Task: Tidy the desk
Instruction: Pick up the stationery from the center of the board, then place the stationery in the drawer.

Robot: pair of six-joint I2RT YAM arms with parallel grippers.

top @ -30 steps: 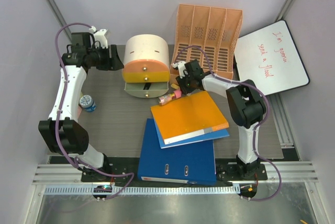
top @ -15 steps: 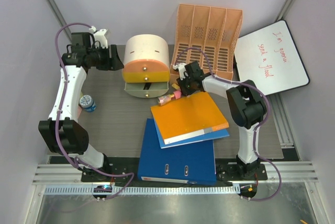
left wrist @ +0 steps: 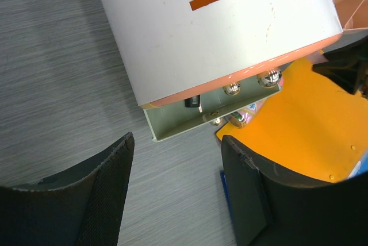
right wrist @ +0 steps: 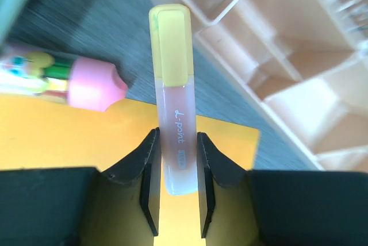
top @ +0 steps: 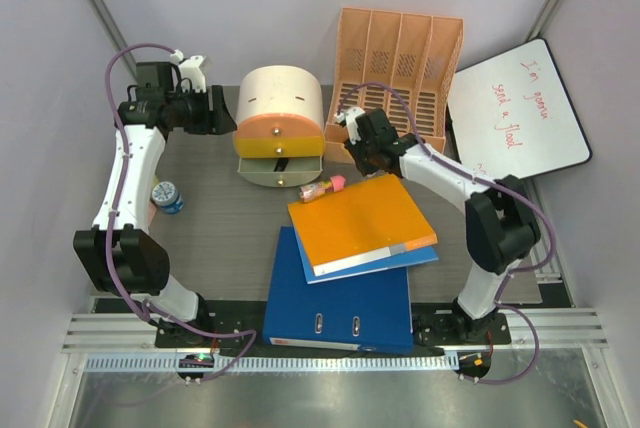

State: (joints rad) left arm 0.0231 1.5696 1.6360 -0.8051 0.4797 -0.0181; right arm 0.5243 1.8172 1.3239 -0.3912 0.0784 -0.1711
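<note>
The desk (top: 210, 233) is a dark grey wood-grain tabletop. My right gripper (top: 353, 152) is shut on a highlighter (right wrist: 172, 73) with a yellow cap and a translucent body, held above the far corner of the orange binder (top: 362, 221), in front of the peach file rack (top: 400, 73). A pink-capped colourful pen (top: 322, 188) lies on the desk beside the binder; it also shows in the right wrist view (right wrist: 63, 79). My left gripper (top: 218, 113) is open and empty at the back left, beside the cream drawer unit (top: 280, 123), whose lower drawer (left wrist: 190, 122) stands pulled out.
The orange binder lies on a blue binder (top: 340, 298) at the front centre. A whiteboard (top: 515, 108) with red writing leans at the back right. A small blue-capped jar (top: 167, 196) stands at the left by the left arm.
My right gripper has risen and drawn back from the pink pen toward the file rack with the highlighter in it; its elbow swung right. The left arm has not moved.
</note>
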